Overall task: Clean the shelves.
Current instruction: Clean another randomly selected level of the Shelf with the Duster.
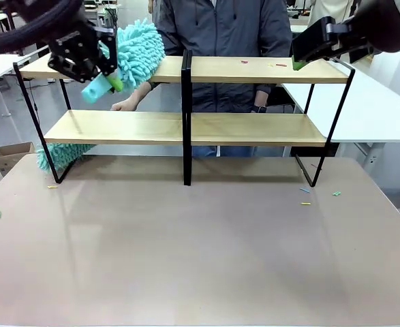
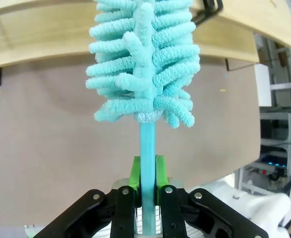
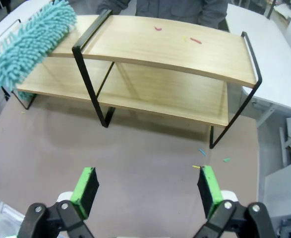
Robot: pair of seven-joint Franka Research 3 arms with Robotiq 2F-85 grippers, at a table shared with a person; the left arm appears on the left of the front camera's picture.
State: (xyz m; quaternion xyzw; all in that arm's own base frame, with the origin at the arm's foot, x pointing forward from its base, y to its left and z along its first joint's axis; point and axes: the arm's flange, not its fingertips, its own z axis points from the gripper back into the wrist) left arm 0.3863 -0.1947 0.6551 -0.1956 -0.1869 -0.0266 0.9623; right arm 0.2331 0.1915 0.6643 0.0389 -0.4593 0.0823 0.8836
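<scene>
The left fingers clamped the duster by its handle, head beyond them over the shelves (presumably to sweep crumbs); the right fingers stood apart, empty.

You see the shelves spanning the upper half of the front frame: a wide two-tier rack standing upright, two long light-wood boards in a thin black frame with a central black upright. On the top board's right half lie small coloured scraps.
</scene>
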